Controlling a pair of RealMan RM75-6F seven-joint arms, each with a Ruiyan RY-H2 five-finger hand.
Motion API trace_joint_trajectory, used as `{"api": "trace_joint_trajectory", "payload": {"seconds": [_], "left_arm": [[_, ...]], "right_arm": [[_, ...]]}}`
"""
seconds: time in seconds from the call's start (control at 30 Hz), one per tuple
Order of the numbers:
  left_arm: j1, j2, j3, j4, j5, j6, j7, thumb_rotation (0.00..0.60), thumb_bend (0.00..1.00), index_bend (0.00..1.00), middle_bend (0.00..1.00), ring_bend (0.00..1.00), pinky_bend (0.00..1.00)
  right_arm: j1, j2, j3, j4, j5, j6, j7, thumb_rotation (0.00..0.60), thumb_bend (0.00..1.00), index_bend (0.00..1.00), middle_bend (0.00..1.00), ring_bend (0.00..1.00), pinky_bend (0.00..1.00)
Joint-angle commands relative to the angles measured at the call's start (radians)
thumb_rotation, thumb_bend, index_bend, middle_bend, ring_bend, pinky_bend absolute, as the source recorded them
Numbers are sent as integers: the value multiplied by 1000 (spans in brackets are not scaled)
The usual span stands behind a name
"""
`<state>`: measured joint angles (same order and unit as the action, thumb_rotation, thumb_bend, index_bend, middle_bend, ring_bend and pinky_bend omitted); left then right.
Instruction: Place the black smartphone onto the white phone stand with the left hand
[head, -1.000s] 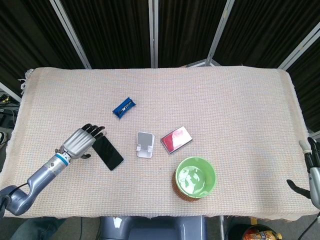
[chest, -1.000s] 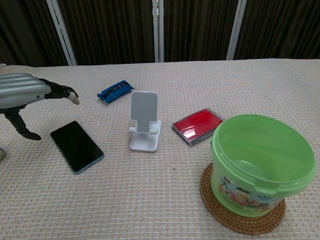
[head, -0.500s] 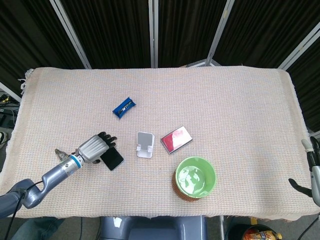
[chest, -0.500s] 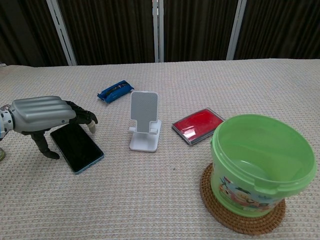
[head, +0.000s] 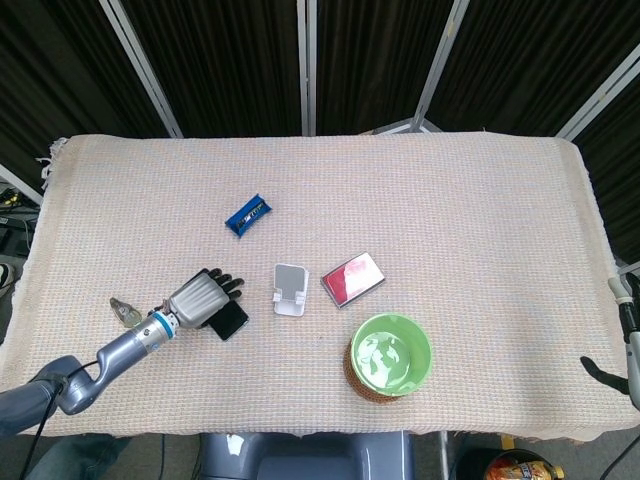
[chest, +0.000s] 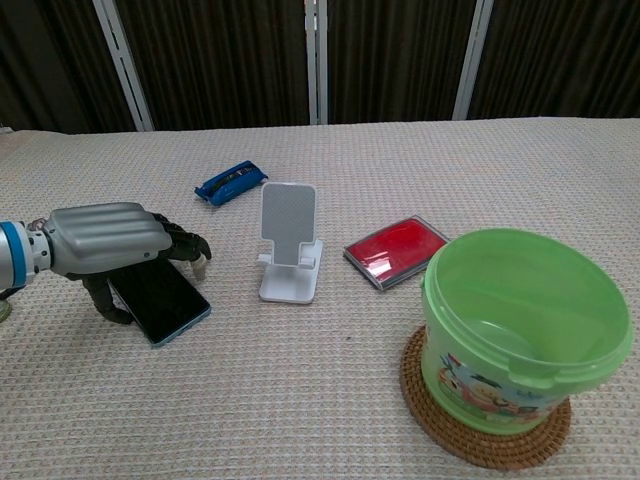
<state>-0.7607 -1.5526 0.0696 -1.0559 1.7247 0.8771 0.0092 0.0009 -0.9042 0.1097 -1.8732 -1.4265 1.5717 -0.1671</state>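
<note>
The black smartphone lies flat on the woven cloth, left of the white phone stand. My left hand arches over the phone's far half; its fingertips come down past the phone's right edge and the thumb stands at its left edge. Whether they press the phone I cannot tell. In the head view the left hand hides most of the smartphone, just left of the stand, which is empty. Only a sliver of my right hand shows at the right edge.
A red flat case lies right of the stand. A green plastic tub sits on a wicker coaster at the front right. A blue snack bar lies behind the stand. A small object sits by my left wrist.
My left hand has moved right and down over the phone, from beside it to covering its far half. The phone and stand have not moved.
</note>
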Motion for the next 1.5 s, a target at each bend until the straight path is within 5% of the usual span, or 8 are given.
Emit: {"api": "trace_joint_trajectory", "payload": {"seconds": [0.03,0.17,0.53,0.73,0.93,1.2,1.5], "left_arm": [[0,-7,2,4,-1,9,6,600,0,418,269,315,309],[1,-12,3,8,-1,33,15,600,0,584,391,426,414],[-6,54,-21,-54,-1,102,71,600,0,587,392,428,416],[-30,117,-84,-130,25,202,152,600,0,598,401,436,416],[-111,151,-138,-108,175,313,387,600,0,605,401,435,414],[-266,118,-103,31,386,292,563,600,1,596,379,417,396],[-342,51,-63,91,456,240,639,600,13,592,373,410,387]], "right_arm": [[0,1,0,0,0,-1,2,600,0,0,0,0,0],[-1,3,-1,-1,-1,0,5,600,0,0,0,0,0],[-7,14,-4,-6,-11,7,28,600,0,0,0,0,0],[-15,26,-5,-8,-21,19,59,600,0,0,0,0,0],[-22,40,-5,-6,-27,28,91,600,0,0,0,0,0],[-25,52,-3,2,-17,26,128,600,0,0,0,0,0],[-27,59,3,8,3,22,145,600,0,0,0,0,0]]}}
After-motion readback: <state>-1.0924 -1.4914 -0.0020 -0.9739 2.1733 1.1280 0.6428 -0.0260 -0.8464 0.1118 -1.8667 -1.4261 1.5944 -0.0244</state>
